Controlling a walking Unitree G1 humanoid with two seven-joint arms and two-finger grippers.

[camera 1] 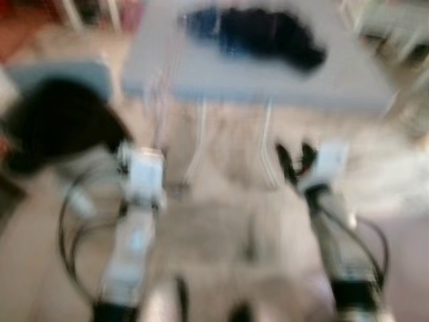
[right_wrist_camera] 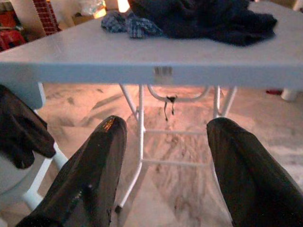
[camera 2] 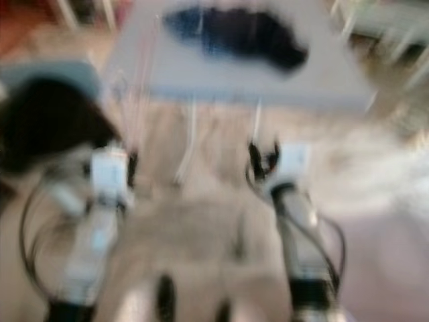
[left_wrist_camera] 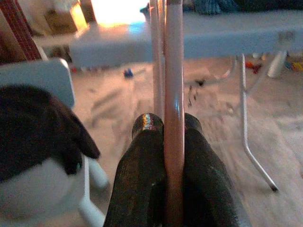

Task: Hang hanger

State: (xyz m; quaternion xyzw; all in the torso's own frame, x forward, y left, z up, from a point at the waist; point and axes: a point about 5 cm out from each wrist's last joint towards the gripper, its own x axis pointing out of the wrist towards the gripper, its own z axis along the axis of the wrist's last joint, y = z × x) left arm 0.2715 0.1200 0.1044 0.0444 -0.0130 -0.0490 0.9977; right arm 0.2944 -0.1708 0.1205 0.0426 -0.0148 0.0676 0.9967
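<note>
A: Where is the hanger (left_wrist_camera: 173, 71) — do we have it?

B: We do; our left hand (left_wrist_camera: 166, 124) is clamped on it, both black fingers (left_wrist_camera: 140, 161) pressed flat against a slim pinkish bar that runs up from between them; a second thin bar (left_wrist_camera: 155, 56) lies just beside the first, so it may be more than one hanger, though we cannot tell

A: And our right hand (right_wrist_camera: 163, 135)?

B: Its fingers stand wide apart with nothing between them, pointed at the white tabletop (right_wrist_camera: 142, 66) with the dark clothes (right_wrist_camera: 203, 19) heaped on top; the head views are blurred, so we read little from them beyond both arms held forward

A: How do we judge it will handle?

B: Light and stiff, we think; thin and smooth, probably plastic, so it could slip or swing in the grip; long above the fingers, so any turn of the wrist moves the far end a lot

A: Is our hold good?

B: The bar sits centred between the pads, which looks secure; we cannot see the hook, nor any rail to hang it on; a chair (left_wrist_camera: 42, 75) with a dark garment (left_wrist_camera: 38, 127) draped over it stands near on our left; we would keep the squeeze firm and the bar upright
</note>
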